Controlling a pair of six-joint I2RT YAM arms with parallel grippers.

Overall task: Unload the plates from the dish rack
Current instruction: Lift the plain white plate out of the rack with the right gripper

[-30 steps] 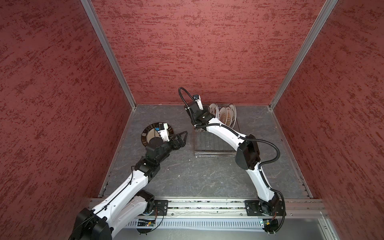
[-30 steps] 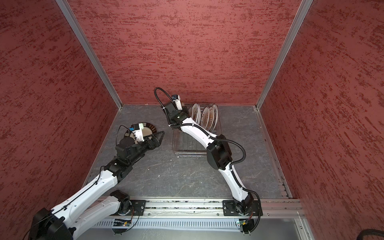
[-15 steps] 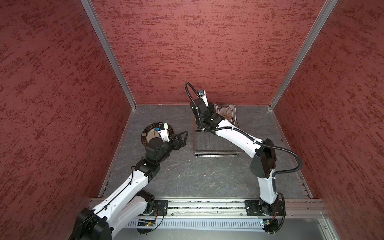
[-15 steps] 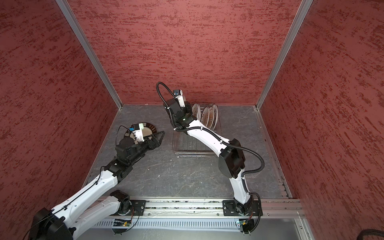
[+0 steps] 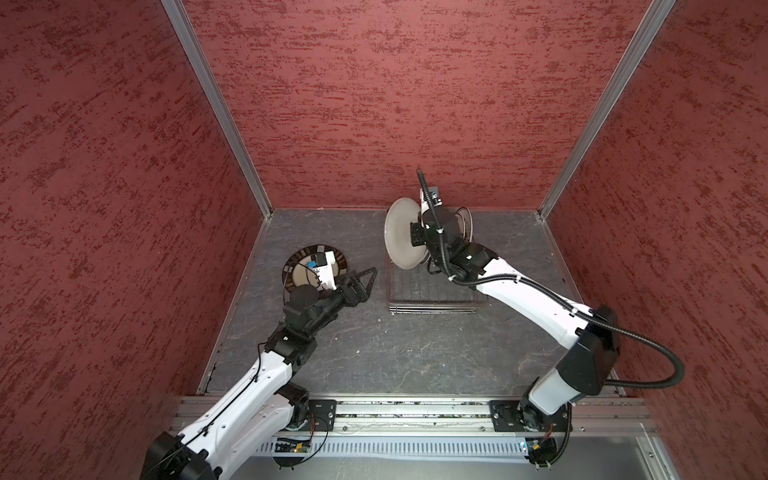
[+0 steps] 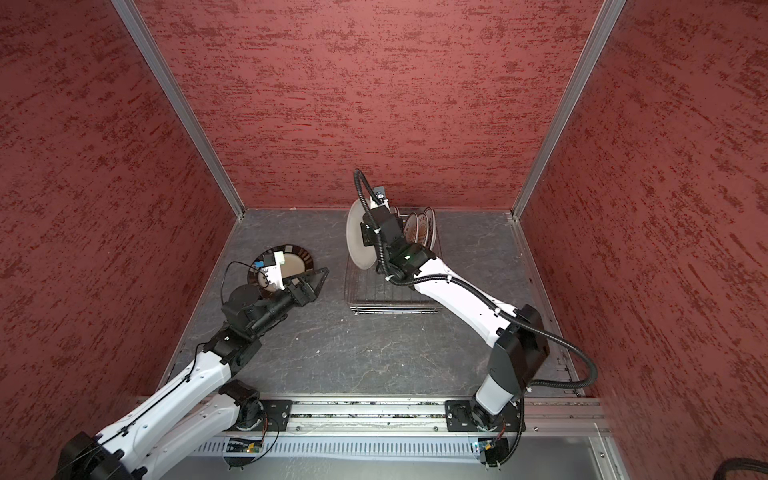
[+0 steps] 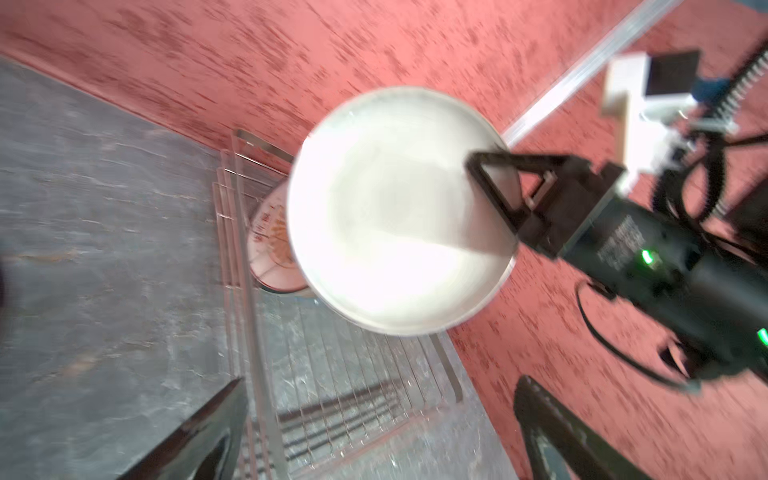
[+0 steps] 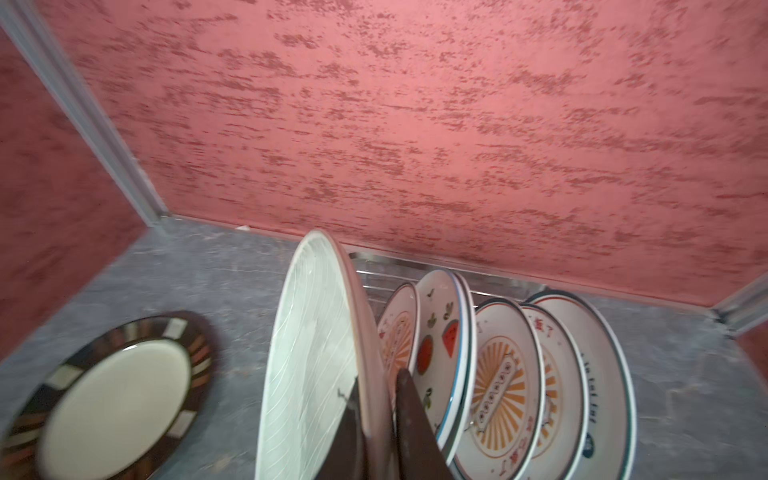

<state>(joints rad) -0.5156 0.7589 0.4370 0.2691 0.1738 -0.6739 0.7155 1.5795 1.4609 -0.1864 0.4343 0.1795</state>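
The right end effector (image 8: 380, 407) clamps the cream plate (image 5: 399, 235) on edge above the dish rack (image 5: 432, 291), while the left end effector (image 5: 365, 284) hovers wide open and empty just left of the rack.

the right gripper (image 5: 415, 239) now holds the cream plate (image 5: 398, 232) raised above the dish rack (image 5: 432, 293). its elbow swings outward.

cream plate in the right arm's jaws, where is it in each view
In a top view: the cream plate stands on edge near centre, at the far left end of the dish rack.
In a top view: just left of centre, same rack end.
Left wrist: a big bright disc mid-frame.
Right wrist: nearly edge-on at bottom centre, pinched by the right gripper.
Shared landmark: the wire dish rack, visible in all four.
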